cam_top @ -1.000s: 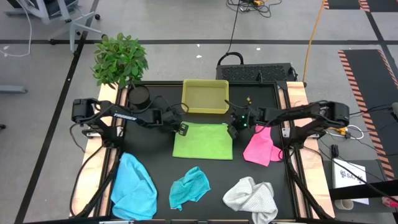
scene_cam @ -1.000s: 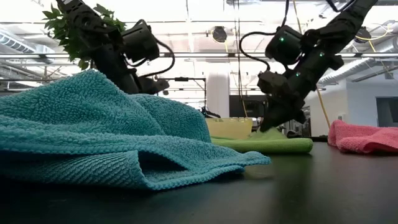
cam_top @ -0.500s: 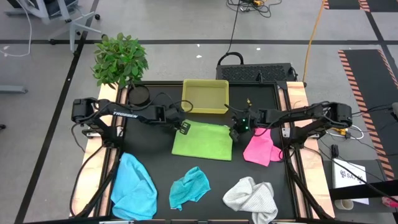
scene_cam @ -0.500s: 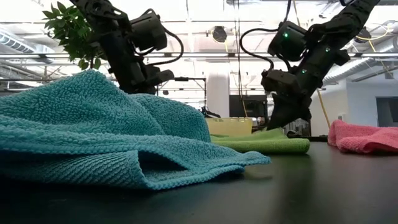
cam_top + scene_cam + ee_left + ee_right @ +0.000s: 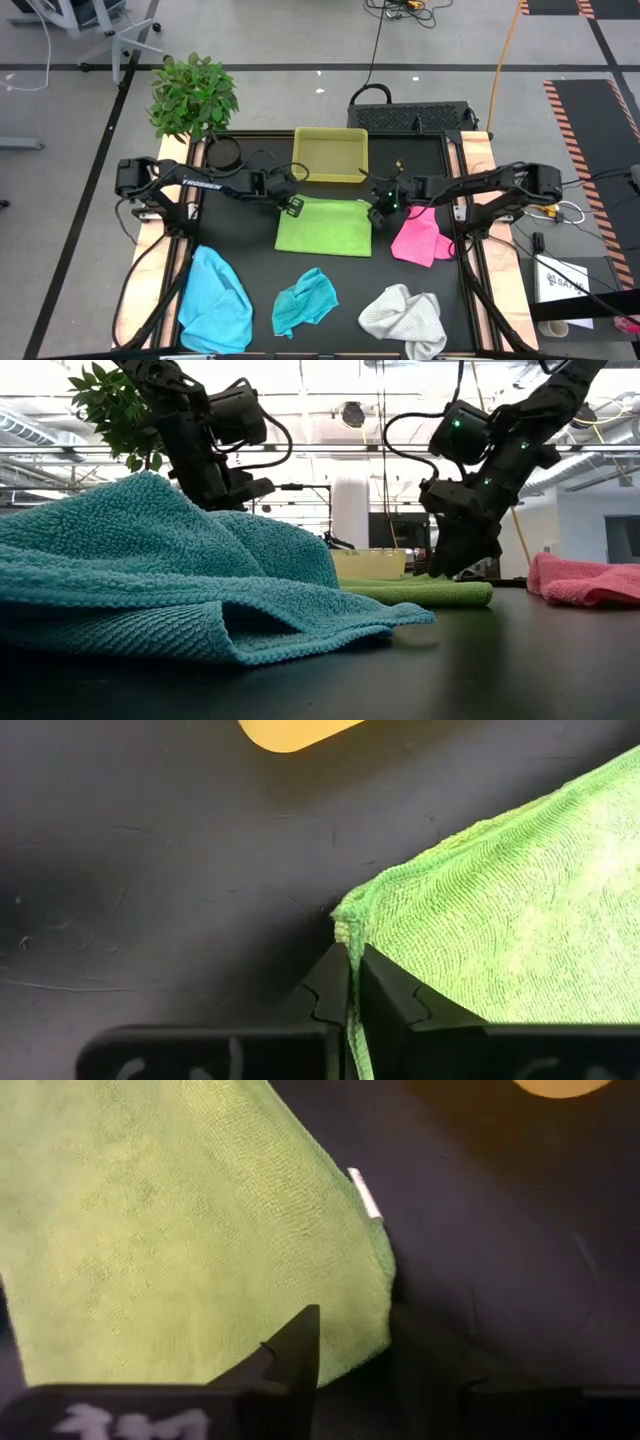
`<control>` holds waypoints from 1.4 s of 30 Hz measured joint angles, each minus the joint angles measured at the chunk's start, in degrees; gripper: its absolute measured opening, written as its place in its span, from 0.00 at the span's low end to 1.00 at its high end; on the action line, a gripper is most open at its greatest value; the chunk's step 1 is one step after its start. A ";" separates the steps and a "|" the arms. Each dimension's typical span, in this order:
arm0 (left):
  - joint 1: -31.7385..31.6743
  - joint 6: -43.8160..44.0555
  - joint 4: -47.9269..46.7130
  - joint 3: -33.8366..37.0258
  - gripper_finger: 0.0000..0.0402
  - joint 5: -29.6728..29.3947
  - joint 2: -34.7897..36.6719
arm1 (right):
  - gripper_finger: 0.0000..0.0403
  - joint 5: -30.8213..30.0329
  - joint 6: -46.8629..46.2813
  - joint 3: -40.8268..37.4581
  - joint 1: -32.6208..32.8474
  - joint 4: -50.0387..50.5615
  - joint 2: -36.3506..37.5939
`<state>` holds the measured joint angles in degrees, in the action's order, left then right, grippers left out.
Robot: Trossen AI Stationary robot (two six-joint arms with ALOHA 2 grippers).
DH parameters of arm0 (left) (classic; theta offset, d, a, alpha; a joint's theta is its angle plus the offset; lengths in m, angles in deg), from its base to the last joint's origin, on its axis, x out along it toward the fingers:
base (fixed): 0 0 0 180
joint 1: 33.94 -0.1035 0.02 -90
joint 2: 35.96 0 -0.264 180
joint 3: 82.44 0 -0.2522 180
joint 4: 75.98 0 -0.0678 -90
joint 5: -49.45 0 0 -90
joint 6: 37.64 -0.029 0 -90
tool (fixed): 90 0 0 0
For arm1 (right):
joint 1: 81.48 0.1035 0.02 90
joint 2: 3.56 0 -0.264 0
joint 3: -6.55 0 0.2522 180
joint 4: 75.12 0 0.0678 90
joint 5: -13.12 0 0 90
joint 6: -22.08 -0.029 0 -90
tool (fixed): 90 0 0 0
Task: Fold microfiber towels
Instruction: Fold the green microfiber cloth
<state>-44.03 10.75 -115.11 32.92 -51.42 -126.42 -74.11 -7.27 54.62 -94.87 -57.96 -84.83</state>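
The lime green towel (image 5: 324, 227) lies folded flat on the black counter (image 5: 250, 260), stretched between both grippers. The left gripper (image 5: 352, 982) pinches one far corner, fingers nearly together on the cloth edge. The right gripper (image 5: 345, 1342) stands parted over the other far corner, gripping nothing. The pink towel (image 5: 418, 238) lies just outside the right gripper.

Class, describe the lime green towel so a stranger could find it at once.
Start at the yellow-green tray at the table's far edge. Directly in front of it lies the lime green towel, between both pincers. Unlike the crumpled cloths nearby, it lies flat as a neat rectangle.
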 joint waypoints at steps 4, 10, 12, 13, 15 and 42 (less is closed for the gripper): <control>0.00 0.87 0.36 0.90 0.10 -0.11 -0.05 | 0.31 0.24 -0.03 -0.01 0.00 -4.10 -3.74; -0.02 1.80 0.44 1.94 0.11 -0.16 -0.82 | 0.29 0.37 -0.04 -0.01 -0.51 -6.00 -4.97; -0.15 2.75 0.22 2.31 0.11 -0.11 -1.55 | 0.28 0.46 -0.02 -0.01 -0.73 -5.90 -4.96; -0.22 3.21 0.28 2.33 0.11 -0.06 -2.08 | 0.28 0.53 -0.03 -0.01 -0.78 -5.85 -4.96; -0.37 3.58 1.14 2.27 0.12 0.82 -3.40 | 0.27 0.50 -0.02 -0.01 -0.76 -5.76 -4.96; -0.67 -1.55 4.58 2.41 0.02 -1.70 -4.00 | 0.01 1.70 0.36 -0.05 -0.74 -3.98 -3.50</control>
<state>-44.70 9.20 -110.52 35.34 -53.12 -130.41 -72.41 -6.91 54.57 -95.61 -61.94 -88.33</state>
